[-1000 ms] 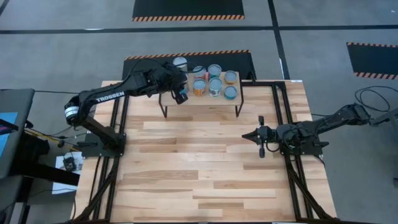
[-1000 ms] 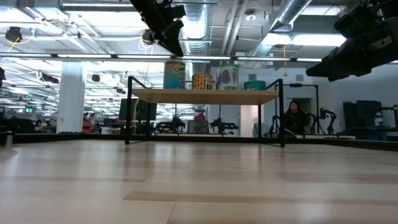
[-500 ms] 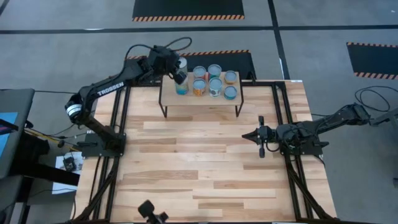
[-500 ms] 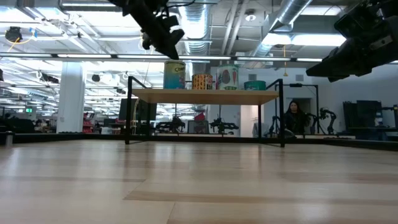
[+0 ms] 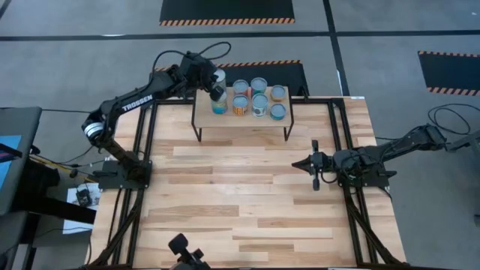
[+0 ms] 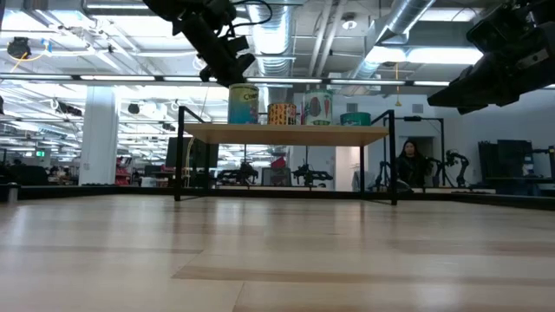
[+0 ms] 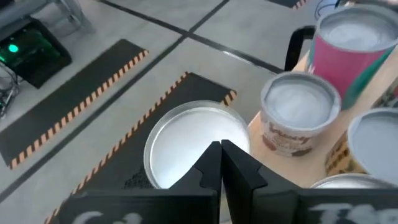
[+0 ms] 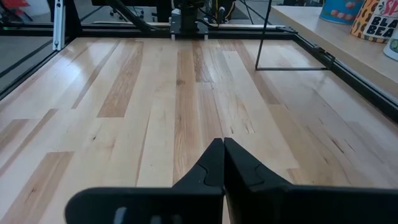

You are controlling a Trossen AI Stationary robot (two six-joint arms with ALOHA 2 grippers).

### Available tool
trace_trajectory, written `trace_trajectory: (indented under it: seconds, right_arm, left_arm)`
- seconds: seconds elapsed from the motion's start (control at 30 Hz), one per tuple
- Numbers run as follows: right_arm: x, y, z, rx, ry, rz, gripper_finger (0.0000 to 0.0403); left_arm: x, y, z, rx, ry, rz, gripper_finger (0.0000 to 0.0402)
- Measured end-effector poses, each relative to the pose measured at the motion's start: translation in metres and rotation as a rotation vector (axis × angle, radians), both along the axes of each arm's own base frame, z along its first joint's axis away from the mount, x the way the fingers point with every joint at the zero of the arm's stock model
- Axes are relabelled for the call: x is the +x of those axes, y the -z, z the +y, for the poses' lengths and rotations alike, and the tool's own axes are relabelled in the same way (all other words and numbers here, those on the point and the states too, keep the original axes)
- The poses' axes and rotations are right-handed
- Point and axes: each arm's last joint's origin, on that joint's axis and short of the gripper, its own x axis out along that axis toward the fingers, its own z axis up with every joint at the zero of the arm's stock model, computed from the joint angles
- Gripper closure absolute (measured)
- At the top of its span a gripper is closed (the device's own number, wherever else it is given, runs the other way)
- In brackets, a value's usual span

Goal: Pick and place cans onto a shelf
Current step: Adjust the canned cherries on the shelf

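The left hand [image 5: 215,88] was pinched together, holding nothing, hovering over the shelf's [image 5: 244,120] far-left corner, right above the cans [image 5: 250,98]. One can [image 7: 198,144] sat at that corner, its lid only seemingly past the edge. My worry: a closed hand dropping there could've clipped a rim and tipped a neighbour off. The right hand [image 5: 314,164], also together, waited over the tabletop [image 5: 240,195].
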Motion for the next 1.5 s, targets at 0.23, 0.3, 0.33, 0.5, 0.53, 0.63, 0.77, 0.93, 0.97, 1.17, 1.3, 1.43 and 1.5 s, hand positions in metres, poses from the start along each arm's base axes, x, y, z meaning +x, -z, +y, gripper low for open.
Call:
trace_trajectory:
  seconds: [0.23,0.3,0.33,0.5,0.53,0.63,0.77,0.93,0.97,1.17,1.3,1.43,1.5]
  right_arm:
    - [0.0,0.0001,0.0,0.0,0.0,0.002,0.0389]
    - [0.0,0.0001,0.0,0.0,0.0,0.001,0.0388]
    - [0.0,0.0002,0.0,0.0,0.0,0.002,0.0388]
    - [0.0,0.0002,0.0,0.0,0.0,0.002,0.0388]
    - [0.0,0.0002,0.0,0.0,0.0,0.002,0.0389]
    - [0.0,0.0002,0.0,0.0,0.0,0.002,0.0389]
    - [0.0,0.0001,0.0,0.0,0.0,0.002,0.0387]
    - [0.0,0.0002,0.0,0.0,0.0,0.002,0.0389]
    - [0.0,0.0001,0.0,0.0,0.0,0.001,0.0389]
    - [0.0,0.0002,0.0,0.0,0.0,0.002,0.0387]
    - [0.0,0.0002,0.0,0.0,0.0,0.002,0.0388]
    - [0.0,0.0002,0.0,0.0,0.0,0.002,0.0389]
    - [0.0,0.0001,0.0,0.0,0.0,0.001,0.0388]
  left_arm:
    - [-0.001,0.003,-0.0013,-0.019,0.009,0.032,0.0401]
    - [-0.0014,0.0035,-0.0017,-0.023,0.009,0.038,0.0402]
    - [-0.0013,0.0036,-0.0018,-0.026,0.014,0.036,0.0401]
    - [-0.0002,0.0036,-0.0029,-0.039,0.052,0.026,0.0401]
    - [-0.0001,0.0036,-0.003,-0.039,0.053,0.025,0.0401]
    - [0.0,0.0036,-0.0032,-0.04,0.055,0.025,0.0401]
    - [0.0008,0.0036,-0.0041,-0.04,0.059,0.024,0.0401]
    - [0.001,0.0036,-0.0044,-0.044,0.066,0.021,0.0401]
    - [0.0011,0.0035,-0.0044,-0.042,0.063,0.021,0.0401]
    - [-0.0013,0.003,-0.0018,0.002,-0.049,0.051,0.0401]
    - [-0.0022,0.0029,-0.0011,0.016,-0.078,0.062,0.0401]
    - [-0.0012,0.0043,-0.0005,0.013,-0.077,0.064,0.0401]
    - [0.0004,0.0076,0.0006,-0.001,-0.064,0.068,0.0401]
